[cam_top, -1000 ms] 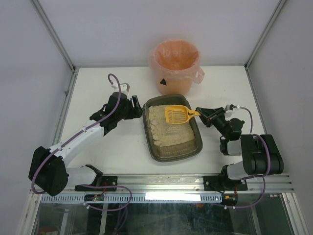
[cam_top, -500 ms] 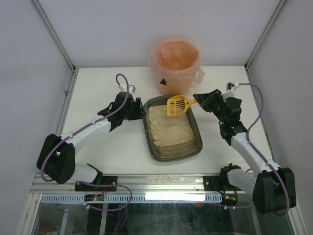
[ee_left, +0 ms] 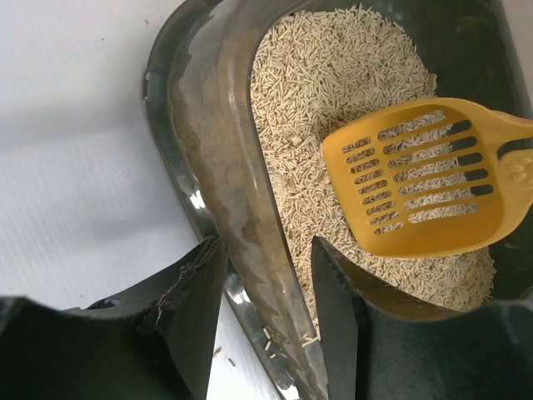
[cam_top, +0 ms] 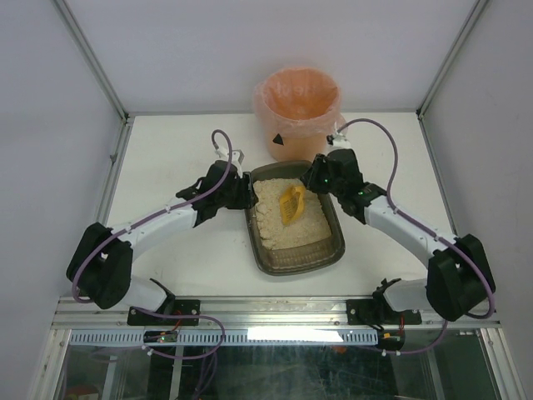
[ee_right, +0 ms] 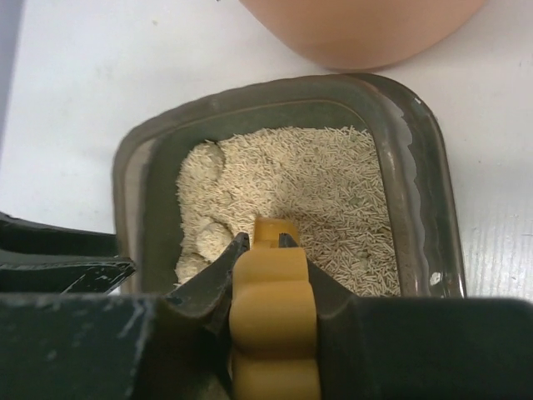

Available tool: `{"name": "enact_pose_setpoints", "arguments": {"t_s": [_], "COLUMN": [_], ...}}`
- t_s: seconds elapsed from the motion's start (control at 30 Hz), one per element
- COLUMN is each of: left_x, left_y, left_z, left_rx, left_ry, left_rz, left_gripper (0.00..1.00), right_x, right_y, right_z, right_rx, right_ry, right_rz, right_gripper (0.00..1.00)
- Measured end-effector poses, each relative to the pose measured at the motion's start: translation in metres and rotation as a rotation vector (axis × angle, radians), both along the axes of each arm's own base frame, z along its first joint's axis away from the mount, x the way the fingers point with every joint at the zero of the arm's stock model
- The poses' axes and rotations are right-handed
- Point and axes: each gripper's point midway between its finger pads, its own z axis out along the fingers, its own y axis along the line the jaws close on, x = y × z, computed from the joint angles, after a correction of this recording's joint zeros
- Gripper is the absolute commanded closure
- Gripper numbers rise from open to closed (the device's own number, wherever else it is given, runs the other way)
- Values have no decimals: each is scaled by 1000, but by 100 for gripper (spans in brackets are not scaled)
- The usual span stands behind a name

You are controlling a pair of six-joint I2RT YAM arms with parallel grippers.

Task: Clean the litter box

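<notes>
The litter box [cam_top: 294,265], a dark translucent tray of beige litter [cam_top: 287,232], sits mid-table. My left gripper [cam_top: 243,194] straddles its left rim near the far corner. In the left wrist view [ee_left: 266,250] its jaws are closing on the tray wall [ee_left: 225,167]. My right gripper [cam_top: 311,181] is shut on the handle of the yellow slotted scoop [cam_top: 291,204], whose blade tilts down onto the litter at the far end. The scoop shows over the litter in the left wrist view [ee_left: 416,175]. The right wrist view shows the handle [ee_right: 275,308] between my jaws [ee_right: 262,242] above the tray [ee_right: 416,167].
A round bin with a pink liner [cam_top: 298,104] stands just behind the tray and shows at the top of the right wrist view [ee_right: 358,25]. White table [cam_top: 166,150] surrounds the tray. Frame posts and walls bound the cell.
My right arm swung the scoop left, from over the tray's right far corner to over the litter, and tipped its blade down. My left gripper moved in onto the left rim.
</notes>
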Motion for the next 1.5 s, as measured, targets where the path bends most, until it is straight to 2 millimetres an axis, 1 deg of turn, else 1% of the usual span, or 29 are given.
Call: {"name": "enact_pose_setpoints", "arguments": {"t_s": [0.1, 0.2, 0.33, 0.43, 0.63, 0.73, 0.83, 1.07, 1.23, 1.3, 1.43, 1.5], "left_x": [0, 0, 3, 4, 5, 8, 9, 12, 14, 16, 17, 17], "left_y": [-2, -2, -4, -4, -5, -4, -1, 13, 27, 32, 37, 37], "left_z": [-8, -20, -19, -20, -20, -20, -21, -23, -24, -25, -25, -25], "left_rx": [12, 31, 28, 28, 32, 37, 52, 118, 174, 188, 200, 201], "left_ry": [16, 41, 34, 33, 33, 29, 26, 29, 32, 34, 32, 31], "left_rz": [-5, -3, -3, -3, -1, 6, 17, 67, 109, 123, 134, 132], "left_gripper": [54, 55, 55, 56, 56, 56, 56, 56, 56, 56, 56, 56], "right_x": [2, 5, 9, 16, 16, 22, 23, 14, 3, -1, -10, -14], "right_y": [8, 21, 32, 39, 63, 63, 64, 69, 86, 89, 84, 82], "right_z": [-13, -16, -21, -25, -51, -53, -57, -70, -64, -64, -72, -72], "right_rx": [-76, -109, -100, -48, 127, 220, 298, 444, 511, 527, 529, 524], "right_ry": [19, 12, 9, 12, 65, 56, 59, 103, 121, 129, 155, 162], "right_rz": [11, 24, 21, -1, -12, -42, -59, -100, -102, -109, -143, -148], "right_gripper": [100, 100, 100, 100, 100, 100, 100, 100, 100, 100, 100, 100]}}
